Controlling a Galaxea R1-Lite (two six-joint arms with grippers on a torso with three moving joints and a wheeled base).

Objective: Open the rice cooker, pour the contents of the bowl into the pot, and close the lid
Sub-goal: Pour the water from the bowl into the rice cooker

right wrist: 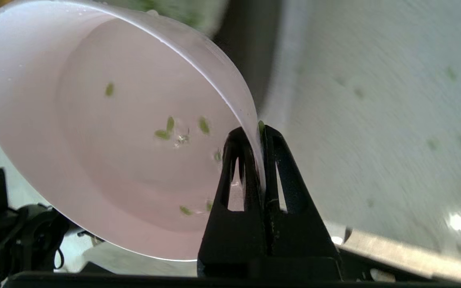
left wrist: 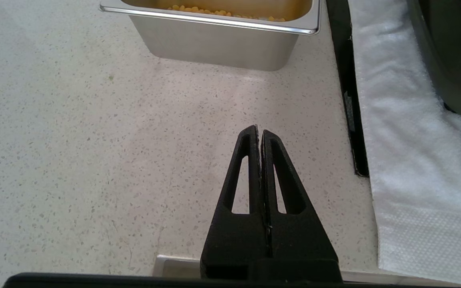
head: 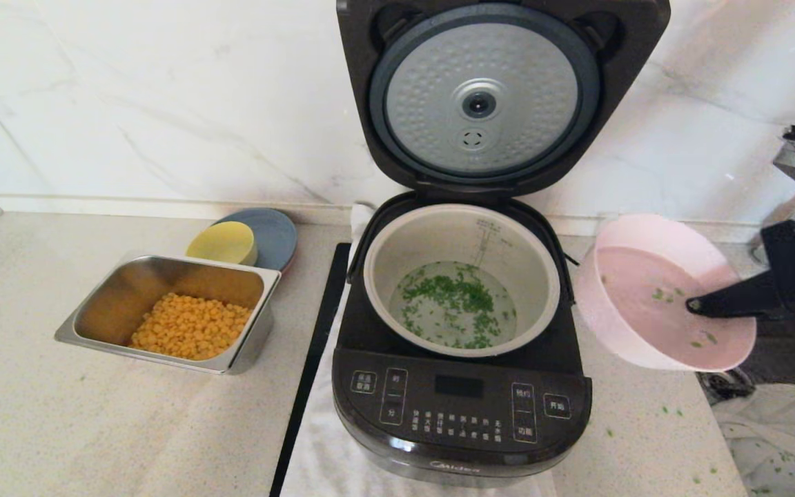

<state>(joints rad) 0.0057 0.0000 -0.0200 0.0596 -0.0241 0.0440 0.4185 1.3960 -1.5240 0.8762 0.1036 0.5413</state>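
The black rice cooker (head: pixel 462 404) stands in the middle with its lid (head: pixel 484 96) swung upright, silver inner plate facing me. Chopped green bits (head: pixel 456 304) lie in the grey-beige inner pot (head: pixel 397 255). To the cooker's right, my right gripper (head: pixel 693 305) (right wrist: pixel 255 134) is shut on the rim of the pale pink bowl (head: pixel 646 304) (right wrist: pixel 94 140), which hangs tilted in the air with a few green flecks stuck inside. My left gripper (left wrist: pixel 258 130) is shut on nothing, low over the counter in front of the steel tray; it is out of the head view.
A steel tray (head: pixel 246 352) (left wrist: pixel 222 48) of yellow corn sits left of the cooker, with a yellow bowl (head: pixel 223 243) and blue plate (head: pixel 275 235) behind it. A white cloth (left wrist: pixel 406 160) lies under the cooker. Green bits are scattered on the counter (head: pixel 670 412) at right.
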